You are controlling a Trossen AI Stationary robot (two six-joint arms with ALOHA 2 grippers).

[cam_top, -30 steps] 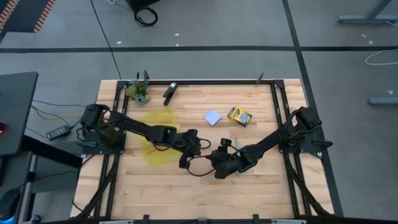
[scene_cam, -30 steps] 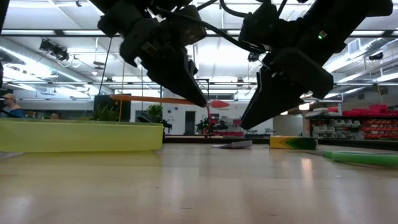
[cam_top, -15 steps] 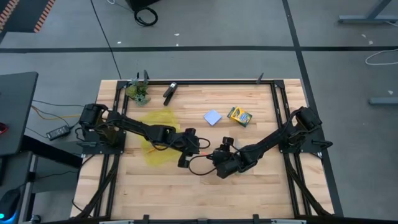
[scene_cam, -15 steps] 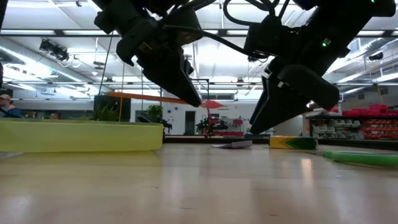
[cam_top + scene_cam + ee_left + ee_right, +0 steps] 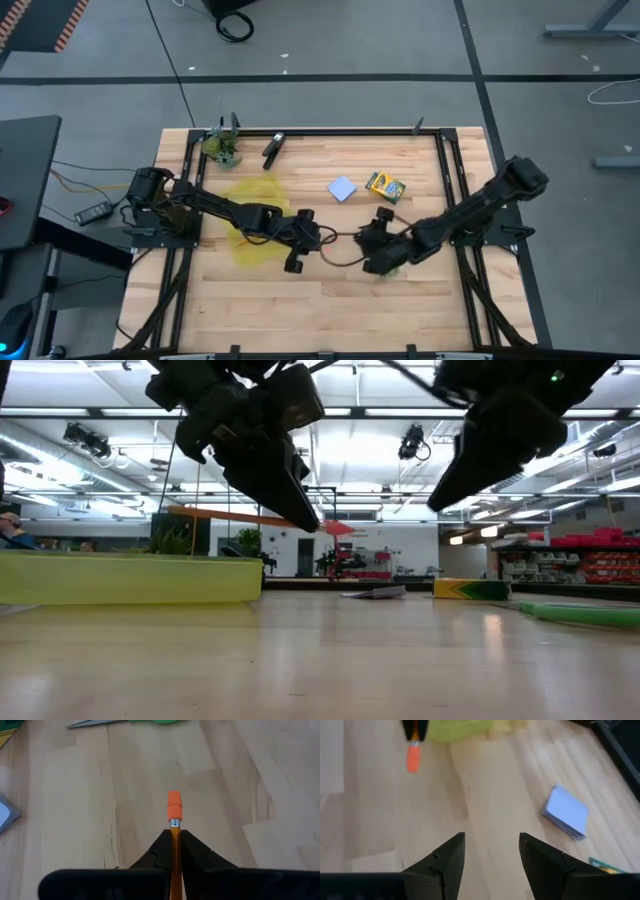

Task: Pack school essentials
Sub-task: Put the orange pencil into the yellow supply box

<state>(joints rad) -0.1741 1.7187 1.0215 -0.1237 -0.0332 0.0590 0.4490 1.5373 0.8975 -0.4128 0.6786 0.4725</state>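
My left gripper [image 5: 312,240] [image 5: 175,837] hangs above mid-table, shut on an orange pencil [image 5: 175,847]. The pencil's orange eraser end [image 5: 174,810] sticks out past the fingertips. My right gripper [image 5: 372,243] [image 5: 492,845] is open and raised, to the right of the left one, and holds nothing. The pale blue note pad [image 5: 342,188] [image 5: 566,812] and the yellow-green crayon box [image 5: 384,186] [image 5: 470,588] lie flat toward the far right. Green-handled scissors [image 5: 125,721] [image 5: 580,615] lie on the wood near the right gripper. The pen and the red eraser are out of view. My left gripper pinches the pencil's shaft [image 5: 175,832] between its two fingers, just behind the metal ferrule. The pencil runs along the fingers, not across them. It is lifted clear of the table, and its eraser end points ahead of the fingertips.
A flat yellow pouch [image 5: 255,222] [image 5: 130,578] lies left of centre, under the left arm. A black clip-like tool [image 5: 272,148] and a small green leafy clump [image 5: 222,148] sit at the far left edge. Bare wood [image 5: 330,300] stretches along the near side.
My right gripper has drawn away from the left one, toward the table's right edge, and has risen; its arm now stretches out higher. My left gripper keeps the pencil and has shifted slightly toward the near-left.
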